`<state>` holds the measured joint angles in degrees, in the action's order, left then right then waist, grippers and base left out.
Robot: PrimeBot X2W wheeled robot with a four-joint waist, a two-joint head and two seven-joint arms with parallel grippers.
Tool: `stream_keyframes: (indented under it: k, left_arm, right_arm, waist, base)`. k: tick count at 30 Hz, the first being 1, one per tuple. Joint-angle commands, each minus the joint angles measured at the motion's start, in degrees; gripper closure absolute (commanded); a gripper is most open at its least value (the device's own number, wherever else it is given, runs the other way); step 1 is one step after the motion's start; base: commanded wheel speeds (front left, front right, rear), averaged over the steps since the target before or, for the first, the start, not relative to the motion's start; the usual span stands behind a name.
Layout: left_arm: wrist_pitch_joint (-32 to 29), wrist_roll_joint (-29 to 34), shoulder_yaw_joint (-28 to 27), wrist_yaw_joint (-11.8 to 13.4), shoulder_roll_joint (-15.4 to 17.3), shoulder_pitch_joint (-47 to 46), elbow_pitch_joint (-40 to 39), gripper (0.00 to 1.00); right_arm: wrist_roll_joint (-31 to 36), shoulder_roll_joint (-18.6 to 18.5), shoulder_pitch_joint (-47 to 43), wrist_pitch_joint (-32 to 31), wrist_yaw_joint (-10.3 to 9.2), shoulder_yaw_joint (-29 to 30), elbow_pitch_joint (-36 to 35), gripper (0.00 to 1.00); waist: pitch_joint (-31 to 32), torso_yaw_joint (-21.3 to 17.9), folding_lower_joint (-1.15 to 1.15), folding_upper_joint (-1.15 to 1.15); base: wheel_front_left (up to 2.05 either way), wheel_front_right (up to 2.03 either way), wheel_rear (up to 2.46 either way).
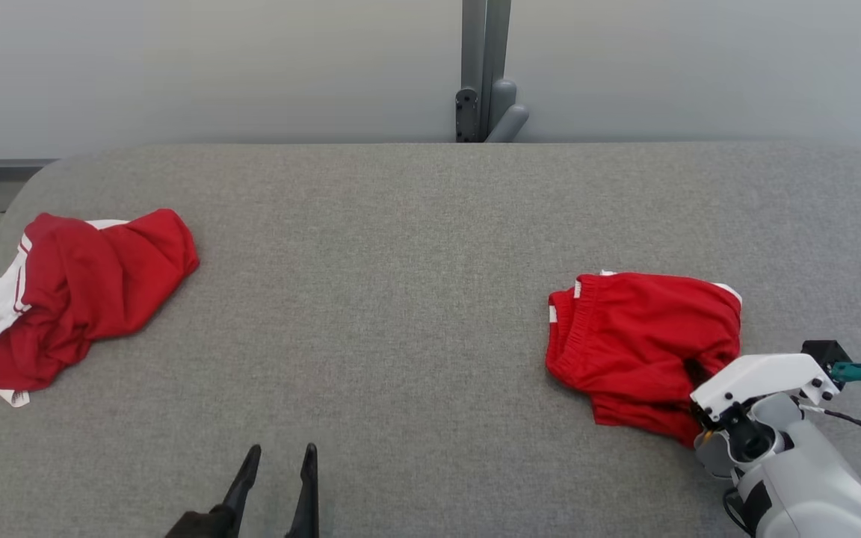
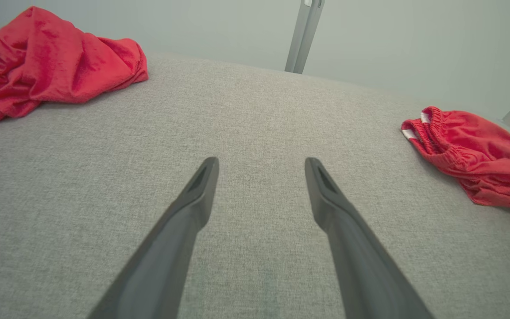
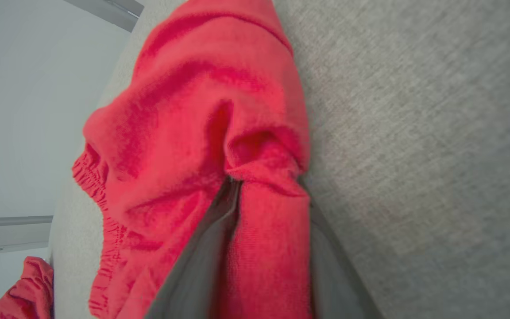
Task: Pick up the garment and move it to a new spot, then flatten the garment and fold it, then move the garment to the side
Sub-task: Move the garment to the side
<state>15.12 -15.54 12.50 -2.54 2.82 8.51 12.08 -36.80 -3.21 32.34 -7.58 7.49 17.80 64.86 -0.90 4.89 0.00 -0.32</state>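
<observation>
Red shorts [image 1: 640,336] lay crumpled at the right of the counter [image 1: 400,299], one fold nipped by the right pincer [image 3: 267,190] (left pincer [image 1: 279,457] gaping, empty), so seemingly just the pick-up had begun, with moving, flattening, folding, setting aside all left!

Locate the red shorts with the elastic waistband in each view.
Head view: shorts right of centre.
Left wrist view: shorts at the right edge.
Right wrist view: shorts mid-picture, a fold between the right pincer fingers.
Shared landmark: other red garment at head view's left, left wrist view's top left, right wrist view's bottom left.
</observation>
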Motion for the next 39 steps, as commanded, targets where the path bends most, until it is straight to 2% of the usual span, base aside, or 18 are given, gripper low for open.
stream_keyframes:
  k: [1, 3, 6, 13, 19, 22, 25, 26, 27, 28, 33, 36, 39]
  left_arm:
    - [0.02, 0.20, -0.61, -0.25, 0.15, -1.92, -0.55, 0.00]
    - [0.02, 0.26, -0.72, -0.49, 0.15, -2.85, -0.97, 0.00]
    - [0.02, 0.52, -0.82, -0.58, 0.16, -4.55, -1.69, 0.00]
    - [0.02, 1.03, -1.04, -1.29, 0.16, -9.21, -2.29, 0.00]
    - [0.02, 1.41, -0.91, -1.60, 0.16, -11.42, -1.92, 0.00]
    - [0.02, 1.78, -0.91, -1.84, 0.16, -11.62, -1.56, 0.00]
    - [0.02, 1.59, -1.11, -1.66, 0.16, -11.54, -1.46, 0.00]
    - [0.02, 1.59, -1.08, -1.67, 0.15, -11.42, -1.43, 0.00]
    - [0.02, 1.59, -1.08, -1.67, 0.15, -11.42, -1.43, 0.00]
    - [0.02, 1.80, -1.06, -1.59, 0.16, -11.16, -1.37, 0.00]
    - [0.02, 1.36, -1.16, -0.89, 0.16, -8.96, -1.20, 0.00]
    - [0.02, 0.90, -1.19, -0.47, 0.15, -7.81, -1.29, 0.00]
    - [0.02, 0.54, -1.28, -0.33, 0.16, -5.97, -1.16, 0.00]
  right_arm:
    - [-1.28, 0.45, 0.85, -0.47, 0.01, -1.11, 0.41, 1.00]
    - [-1.03, -0.06, 2.38, -0.46, 0.01, -2.54, -0.10, 1.00]
    - [1.28, -4.03, 5.38, -0.99, -0.03, -5.37, -1.16, 1.00]
    - [9.27, -16.71, 12.84, -1.69, -0.02, -12.22, -3.87, 1.00]
    - [19.30, -25.96, 16.61, -2.52, -0.03, -18.25, -3.17, 1.00]
    - [23.98, -28.61, 17.62, -2.00, -0.02, -20.04, -1.75, 1.00]
    - [27.08, -30.49, 18.62, -1.52, -0.03, -19.23, 0.67, 1.00]
    - [28.31, -30.98, 18.67, -0.93, -0.03, -19.18, 1.23, 0.60]
    - [28.31, -30.98, 18.67, -0.93, -0.03, -19.18, 1.23, 0.60]
    - [29.50, -31.37, 18.55, -0.61, -0.03, -18.96, 1.95, 0.00]
    - [36.08, -32.68, 17.78, 3.81, -0.03, -17.20, 3.39, 0.00]
    - [37.44, -31.52, 17.40, 8.69, -0.03, -14.26, 2.41, 0.00]
    - [37.02, -29.03, 15.71, 16.29, -0.03, -12.04, 0.28, 0.00]
  waist:
    - [-2.43, -0.98, 0.00, 0.32]
    - [-4.26, -1.97, 0.00, 0.32]
    - [-7.19, -3.48, 0.00, 0.32]
    - [-13.66, -5.09, 0.00, 0.32]
    - [-16.73, -5.31, 0.00, 0.32]
    - [-17.25, -5.00, 0.00, 0.32]
    - [-17.29, -4.59, 0.00, 0.32]
    - [-17.12, -4.43, 0.00, 0.32]
    - [-17.12, -4.43, 0.00, 0.32]
    - [-16.83, -4.29, 0.00, 0.32]
    - [-14.36, -4.17, 0.00, 0.32]
    - [-12.17, -4.23, 0.00, 0.32]
    - [-9.16, -4.15, 0.00, 0.32]
  base:
    - [0.00, 0.00, 0.00]
    - [0.00, 0.00, 0.00]
    - [0.00, 0.00, 0.00]
    - [0.00, 0.00, 0.00]
    - [0.00, 0.00, 0.00]
    - [0.00, 0.00, 0.00]
    - [0.00, 0.00, 0.00]
    - [0.00, 0.00, 0.00]
    - [0.00, 0.00, 0.00]
    - [0.00, 0.00, 0.00]
    - [0.00, 0.00, 0.00]
    - [0.00, 0.00, 0.00]
    - [0.00, 0.00, 0.00]
